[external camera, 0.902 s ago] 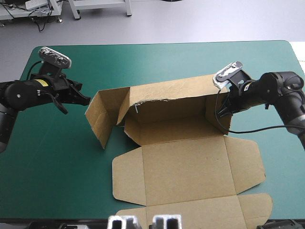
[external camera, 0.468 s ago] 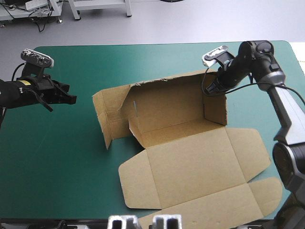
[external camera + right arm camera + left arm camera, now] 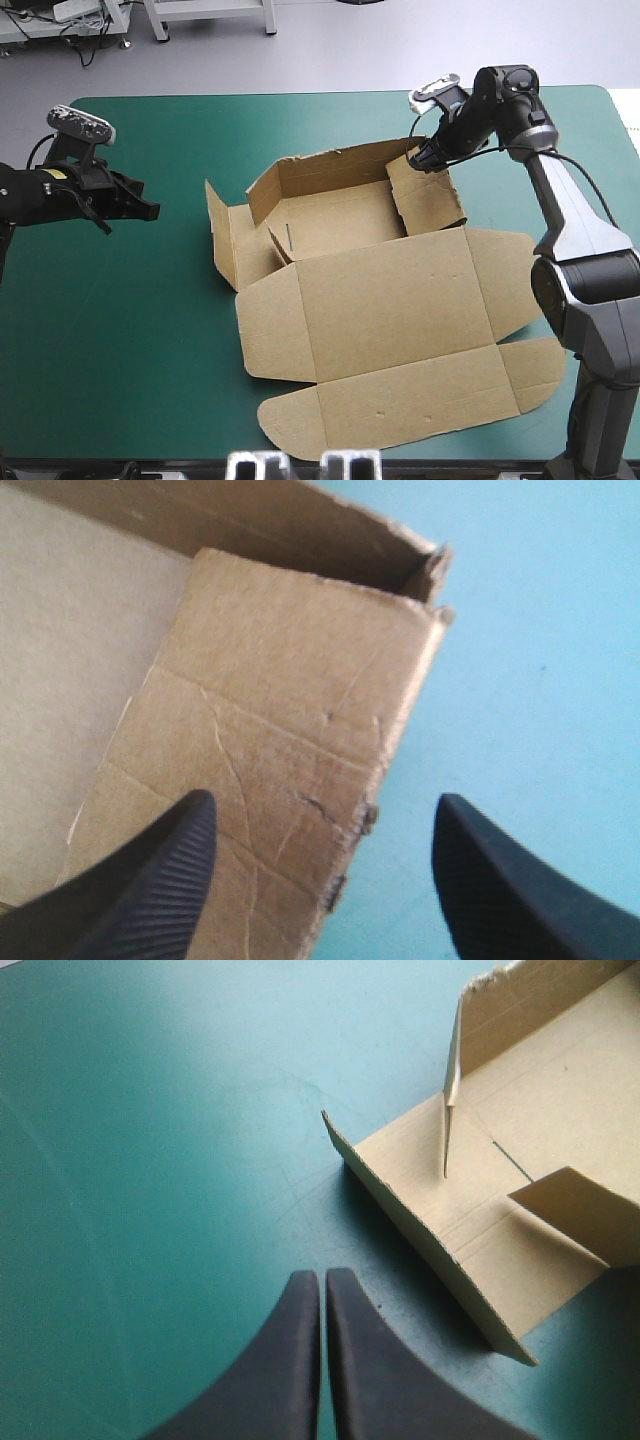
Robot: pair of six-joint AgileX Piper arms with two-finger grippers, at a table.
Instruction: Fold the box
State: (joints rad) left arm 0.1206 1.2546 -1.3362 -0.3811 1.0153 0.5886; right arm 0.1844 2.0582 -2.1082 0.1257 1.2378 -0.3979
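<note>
We see the table [image 3: 180, 300], its teal-green cover [image 3: 150, 1160] filling most of the high view. The far edge runs across the upper part, with rounded corners at upper left and upper right. In the left wrist view we make out faint curved marks on it, upper centre.

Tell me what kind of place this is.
Likely a robotics lab bench: a left gripper and right gripper reach over a teal-green covered table, with a partly folded brown box on it.
</note>
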